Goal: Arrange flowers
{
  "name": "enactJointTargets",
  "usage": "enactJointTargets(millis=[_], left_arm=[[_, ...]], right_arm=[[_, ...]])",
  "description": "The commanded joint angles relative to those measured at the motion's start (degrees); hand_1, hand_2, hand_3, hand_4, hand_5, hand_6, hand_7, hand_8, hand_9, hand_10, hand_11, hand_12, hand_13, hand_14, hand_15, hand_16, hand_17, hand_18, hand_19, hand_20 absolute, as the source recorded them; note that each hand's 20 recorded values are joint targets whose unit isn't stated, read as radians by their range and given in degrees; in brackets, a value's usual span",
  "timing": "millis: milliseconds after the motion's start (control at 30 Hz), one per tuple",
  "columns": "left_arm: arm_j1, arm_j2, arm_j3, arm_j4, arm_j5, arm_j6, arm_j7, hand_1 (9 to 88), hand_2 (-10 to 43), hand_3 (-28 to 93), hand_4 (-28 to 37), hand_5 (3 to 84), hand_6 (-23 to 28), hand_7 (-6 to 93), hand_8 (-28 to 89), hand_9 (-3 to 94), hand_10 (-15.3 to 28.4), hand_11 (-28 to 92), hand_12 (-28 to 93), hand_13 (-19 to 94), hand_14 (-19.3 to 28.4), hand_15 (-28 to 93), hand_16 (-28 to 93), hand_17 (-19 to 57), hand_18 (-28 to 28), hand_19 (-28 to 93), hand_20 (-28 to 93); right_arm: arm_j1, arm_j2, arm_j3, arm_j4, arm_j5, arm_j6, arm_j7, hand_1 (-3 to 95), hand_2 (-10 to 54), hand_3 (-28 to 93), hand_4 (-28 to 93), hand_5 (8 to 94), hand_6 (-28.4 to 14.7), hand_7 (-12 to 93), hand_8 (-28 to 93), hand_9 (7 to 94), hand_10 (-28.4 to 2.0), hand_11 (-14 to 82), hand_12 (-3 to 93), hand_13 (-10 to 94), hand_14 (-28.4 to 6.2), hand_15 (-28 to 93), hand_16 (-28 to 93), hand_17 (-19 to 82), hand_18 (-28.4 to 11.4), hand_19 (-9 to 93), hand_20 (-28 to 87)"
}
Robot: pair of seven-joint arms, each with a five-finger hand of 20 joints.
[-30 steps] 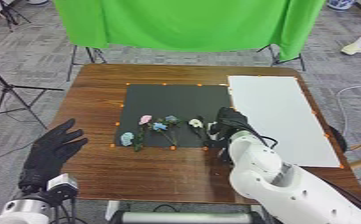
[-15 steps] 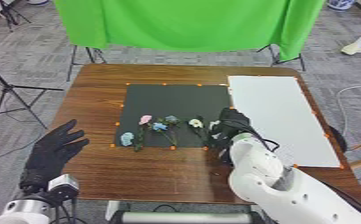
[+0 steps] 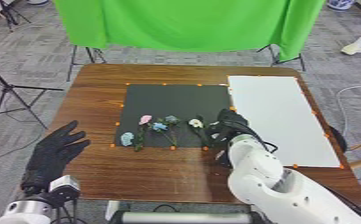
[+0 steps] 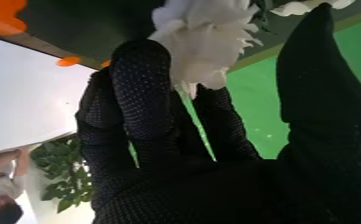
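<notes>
Wooden table (image 3: 98,95), flowers (image 3: 160,127) on black mat (image 3: 172,100), right hand (image 3: 231,125) wide near white bloom (image 4: 201,40)

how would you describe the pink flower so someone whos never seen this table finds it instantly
On the brown wooden table, find the dark mat and look along its near side, as the head view shows it. The pink flower has its bloom between a pale blue flower at far left and a blue flower. It's the mat's only pink bloom.

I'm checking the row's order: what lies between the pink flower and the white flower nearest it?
A light blue flower and a duller blue one lie between them, seen in the head view.
</notes>
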Motion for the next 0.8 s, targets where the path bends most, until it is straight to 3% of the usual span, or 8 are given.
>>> enactJointTargets(millis=[33, 300, 433, 567, 700, 800], left_arm=[[0.9, -0.41, 0.32, 0.0, 0.17, 0.0, 0.02, 23.9, 5.3, 81, -21.3, 37.3, 10.3, 14.5, -10, 36.1, 20.6, 31, 10, 28, 27.6, 57, -12, -11.2, 23.5, 58, 3], [1.4, -0.36, 0.41, -0.07, 0.0, 0.41, 0.61, 24.0, 5.3, 81, -21.4, 37.3, 10.4, 14.5, -10, 36.0, 20.6, 31, 9, 28, 27.7, 57, -12, -11.2, 23.5, 58, 3], [1.7, -0.15, 0.46, -0.05, -0.22, 0.71, 1.88, 24.0, 5.3, 81, -21.4, 37.3, 10.4, 14.4, -10, 36.0, 20.7, 30, 9, 28, 27.7, 57, -12, -11.2, 23.5, 58, 3], [2.2, -0.04, 0.3, -0.1, -0.5, 1.19, 2.89, 23.9, 5.3, 81, -21.3, 37.4, 10.4, 14.4, -10, 35.8, 20.6, 30, 9, 28, 27.5, 57, -12, -11.2, 23.5, 58, 3], [2.8, 0.06, 0.17, -0.2, -0.6, 1.62, 4.17, 23.9, 5.2, 81, -21.3, 37.5, 10.4, 14.4, -10, 35.6, 20.3, 29, 9, 27, 27.0, 54, -12, -11.2, 23.5, 57, 2], [2.9, 0.02, 0.03, -0.08, -0.58, 1.58, 4.96, 23.9, 5.1, 81, -21.4, 38.4, 9.7, 14.4, -10, 34.9, 19.9, 28, 9, 26, 26.3, 51, -11, -11.2, 23.5, 57, 2]], right_arm=[[0.7, 0.2, 0.4, 0.2, -0.2, 0.5, -0.3, 29.2, -9.5, 88, -28, 46.9, -12.8, 16, -13, 46.8, -26.2, 16.0, 11.1, 67, -11.6, 80, 7, 34, -26.7, 93, 29], [0.7, 1.8, 1.2, -0.4, -0.1, 2.9, -0.6, 28.2, -9.5, 89, -28, 45.3, -12.3, 16, -13, 43.1, -26.7, 13.5, 11.5, 66, -12.0, 80, 7, 33, -26.8, 93, 28], [-2.9, 3.4, 6.0, -2.6, 2.7, 7.2, -3.2, 25.8, -8.3, 90, -28, 43.7, -11.9, 17, -13, 40.8, -25.7, 14.1, 11.8, 60, -13.2, 78, 4, 28, -25.7, 92, 15], [-8.7, 5.1, 13.0, -5.6, 7.4, 11.6, -7.9, 24.1, -5.9, 91, -28, 42.5, -11.1, 18, -14, 39.4, -24.6, 14.6, 12.0, 54, -15.9, 73, 3, 22, -24.5, 86, 10], [-15.9, 5.4, 21.8, -8.4, 17.4, 16.7, -15.1, 21.7, -2.1, 92, -28, 41.6, -9.8, 20, -15, 39.1, -23.2, 15.0, 11.6, 50, -18.2, 62, 1, 17, -23.0, 75, 7], [-20.9, 4.8, 28.0, -9.9, 27.1, 19.7, -21.4, 18.6, 3.2, 92, -28, 42.5, -7.8, 21, -16, 41.9, -20.7, 15.1, 11.5, 44, -21.1, 47, 4, 13, -23.3, 67, 9]])
